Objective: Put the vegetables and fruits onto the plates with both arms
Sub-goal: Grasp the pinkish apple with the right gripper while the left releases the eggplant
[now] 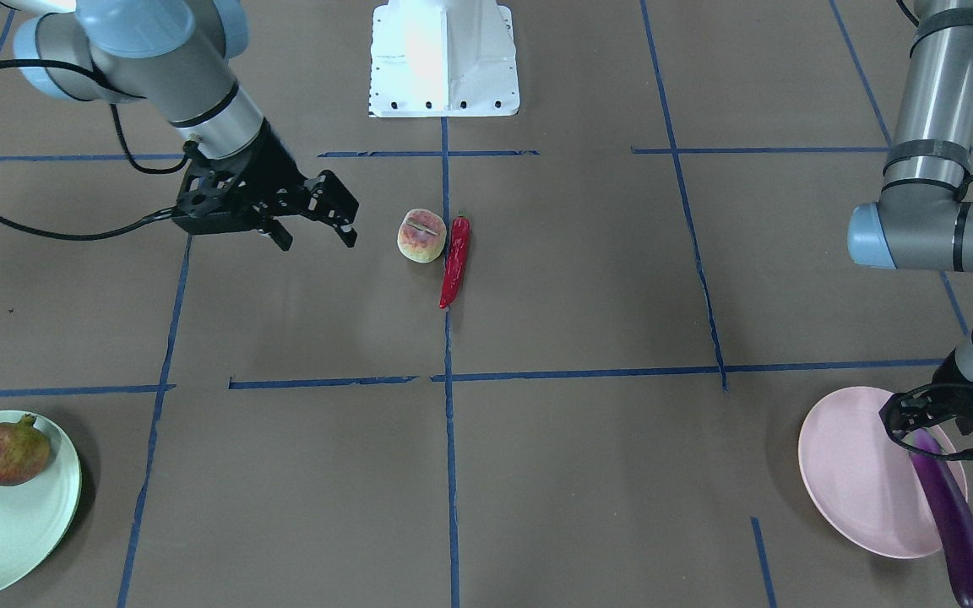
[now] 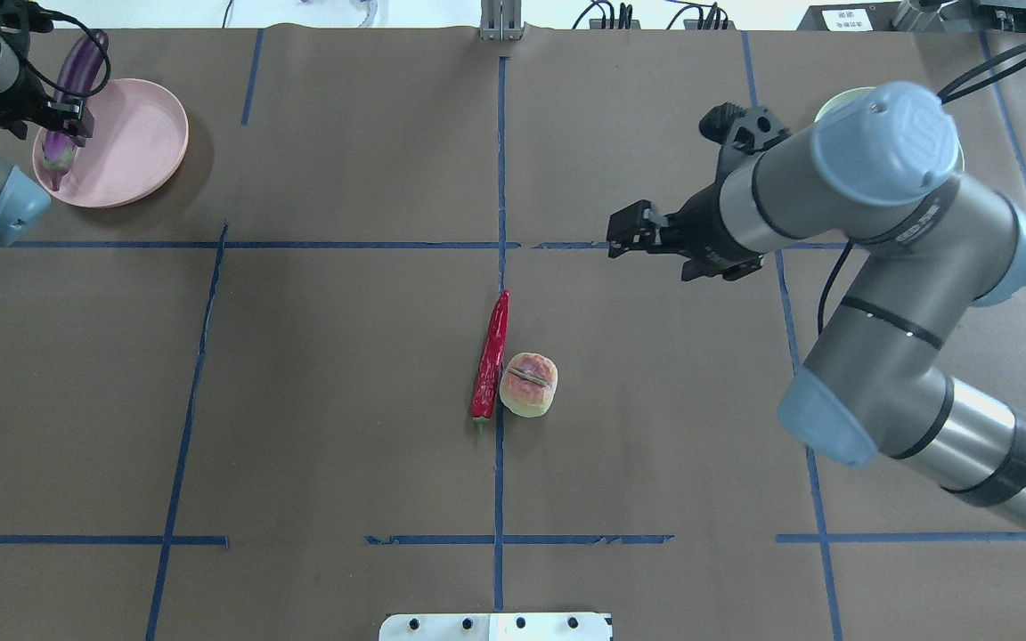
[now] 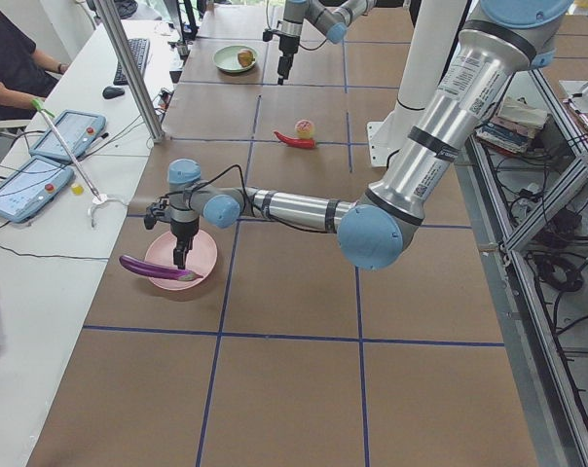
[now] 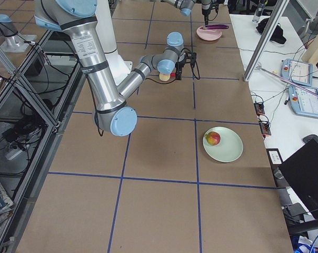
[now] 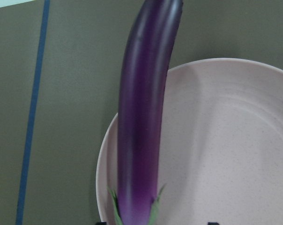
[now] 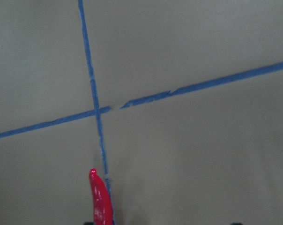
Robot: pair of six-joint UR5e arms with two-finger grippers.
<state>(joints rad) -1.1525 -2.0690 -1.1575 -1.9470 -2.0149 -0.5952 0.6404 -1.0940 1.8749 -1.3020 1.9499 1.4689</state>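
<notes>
The purple eggplant (image 1: pixel 953 517) lies across the pink plate (image 1: pixel 850 473) with its far end over the rim. My left gripper (image 1: pixel 943 439) stands over its cap end, fingers apart on either side. In the left wrist view the eggplant (image 5: pixel 141 131) crosses the plate's rim (image 5: pixel 226 140). The pomegranate (image 1: pixel 9 456) sits on the green plate (image 1: pixel 22 540). The cut fruit half (image 1: pixel 421 236) and the red chili (image 1: pixel 455 262) lie side by side at mid-table. My right gripper (image 1: pixel 317 236) is open and empty, a little to the side of them. The chili's tip (image 6: pixel 100 201) shows in the right wrist view.
The white robot base (image 1: pixel 444 59) stands at the table's robot-side edge. Blue tape lines (image 1: pixel 448 422) divide the brown table. A metal pole (image 3: pixel 128 73) and the operators' tablets (image 3: pixel 21 185) stand on a side table beyond the pink plate's end.
</notes>
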